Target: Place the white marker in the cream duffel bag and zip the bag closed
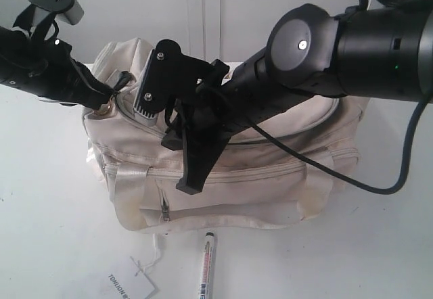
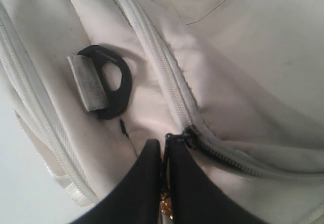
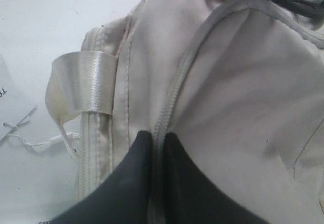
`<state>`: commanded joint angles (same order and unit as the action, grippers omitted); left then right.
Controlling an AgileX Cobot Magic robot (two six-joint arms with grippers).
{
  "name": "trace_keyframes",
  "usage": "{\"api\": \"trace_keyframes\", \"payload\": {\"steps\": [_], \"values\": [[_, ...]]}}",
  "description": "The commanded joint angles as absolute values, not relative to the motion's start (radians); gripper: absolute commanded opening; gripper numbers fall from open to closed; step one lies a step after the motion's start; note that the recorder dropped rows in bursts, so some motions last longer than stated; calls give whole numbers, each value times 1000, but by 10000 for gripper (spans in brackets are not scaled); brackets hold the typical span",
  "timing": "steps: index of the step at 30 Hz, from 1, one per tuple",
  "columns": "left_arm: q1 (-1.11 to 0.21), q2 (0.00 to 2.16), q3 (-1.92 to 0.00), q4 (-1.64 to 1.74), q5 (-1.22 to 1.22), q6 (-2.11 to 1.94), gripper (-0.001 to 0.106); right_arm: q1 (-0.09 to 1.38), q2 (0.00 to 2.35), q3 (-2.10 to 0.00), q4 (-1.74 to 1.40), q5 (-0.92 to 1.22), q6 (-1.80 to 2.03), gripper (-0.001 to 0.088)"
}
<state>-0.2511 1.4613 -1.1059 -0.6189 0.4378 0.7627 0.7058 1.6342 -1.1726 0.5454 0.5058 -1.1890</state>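
The bag (image 1: 270, 170) is made of soft cream cloth, matt and finely woven. Its handles (image 3: 83, 82) are cut from ribbed satin webbing with a clear gloss. The zip (image 2: 162, 77) is set in cream tape, with fine, slightly shiny coils. The gold ring (image 1: 103, 111) is seen as polished metal. The strap ring (image 2: 119, 89) looks like matt black plastic, and a rough grey woven strap (image 2: 88, 84) is threaded through it. The marker (image 1: 206, 265) is shown with a smooth white plastic barrel. The tag (image 1: 128, 287) is matt white paper. The table (image 1: 47, 197) is smooth, white and matt. The gripper fingers (image 2: 136, 188) are smooth and black, with a dull sheen.
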Motion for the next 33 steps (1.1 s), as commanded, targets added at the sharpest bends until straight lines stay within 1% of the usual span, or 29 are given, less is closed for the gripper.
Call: {"api": "trace_keyframes", "payload": {"steps": [11,14,16,26,28,33], "values": [[-251,1461,-1106,-619,438,763,0,706,1634,-1173,545,483,-1166,7],[-251,1461,-1106,-619,438,763,0,706,1634,-1173,545,483,-1164,74],[-251,1461,-1106,-619,438,763,0,706,1634,-1173,545,483,-1164,151],[-251,1461,-1106,-619,438,763,0,706,1628,-1180,545,445,-1119,433],[-251,1461,-1106,-619,438,763,0,706,1616,-1195,545,438,-1074,456],[-251,1461,-1106,-619,436,759,0,706,1567,-1225,545,436,-981,456]]}}
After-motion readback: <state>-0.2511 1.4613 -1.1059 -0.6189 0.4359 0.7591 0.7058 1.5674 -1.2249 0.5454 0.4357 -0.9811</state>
